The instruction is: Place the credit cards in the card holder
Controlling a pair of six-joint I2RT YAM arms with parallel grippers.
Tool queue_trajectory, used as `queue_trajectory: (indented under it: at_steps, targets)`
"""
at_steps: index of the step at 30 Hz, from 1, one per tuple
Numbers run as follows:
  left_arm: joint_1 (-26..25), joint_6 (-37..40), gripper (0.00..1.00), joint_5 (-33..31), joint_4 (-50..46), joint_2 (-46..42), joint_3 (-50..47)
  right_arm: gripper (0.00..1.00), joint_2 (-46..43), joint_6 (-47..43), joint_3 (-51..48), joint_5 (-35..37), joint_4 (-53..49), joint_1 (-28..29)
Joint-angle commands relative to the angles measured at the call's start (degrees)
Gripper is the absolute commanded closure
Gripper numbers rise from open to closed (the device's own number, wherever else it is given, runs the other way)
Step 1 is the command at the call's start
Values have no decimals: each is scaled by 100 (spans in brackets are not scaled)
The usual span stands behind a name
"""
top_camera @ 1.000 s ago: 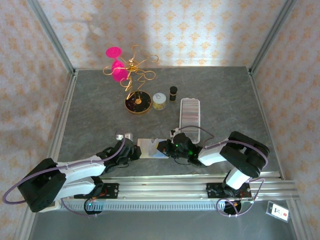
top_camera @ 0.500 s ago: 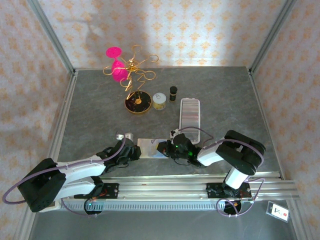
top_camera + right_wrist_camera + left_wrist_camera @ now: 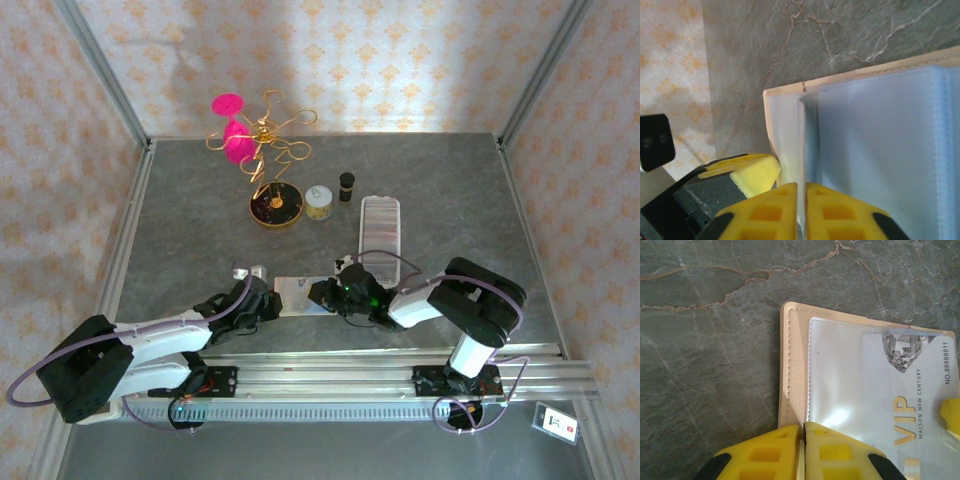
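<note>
The card holder [image 3: 300, 296] lies opened flat on the worktop [image 3: 450, 190], close to the front edge and between the two arms. The left gripper [image 3: 802, 452] has its fingers pressed together on the near border of the holder, just where the cream edge meets the clear pocket [image 3: 840, 370]. In this pocket sits a whitish card [image 3: 890, 390] with a diamond picture and the word VIP. The right gripper [image 3: 801, 212] is also almost closed, pinching a thin pale blue sheet [image 3: 808, 145] that stands on its edge over the other half. Whether this is the blue card or a plastic leaf of the holder, I cannot tell. I judge the cards to be light, stiff and slippery, best taken at a short edge. The holder looks soft and light, so it should be held down at its border, otherwise it may slide.
</note>
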Motion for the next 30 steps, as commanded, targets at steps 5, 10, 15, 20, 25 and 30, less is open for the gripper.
queue_trajectory:
  at_steps: [5,10,15,20,25,30]
  targets:
    - [-56,-85,87,187,-162,30,-174,79,199,-445,599,298,-1030,176]
    - [-56,-123,87,220,-133,-51,-228,73,74,-824,893,776,-2020,207]
    - [-54,-138,87,184,-153,-168,-295,62,-181,-1138,1015,1272,-2881,204]
    - [-56,-149,86,192,-142,-209,-300,68,-182,-1288,1194,1413,-3178,210]
    - [-56,-163,86,193,-82,-208,-275,86,6,-1393,1409,1504,-3367,237]
    - [-54,-167,86,211,-41,-125,-290,89,213,-1464,1583,1671,-3586,337]
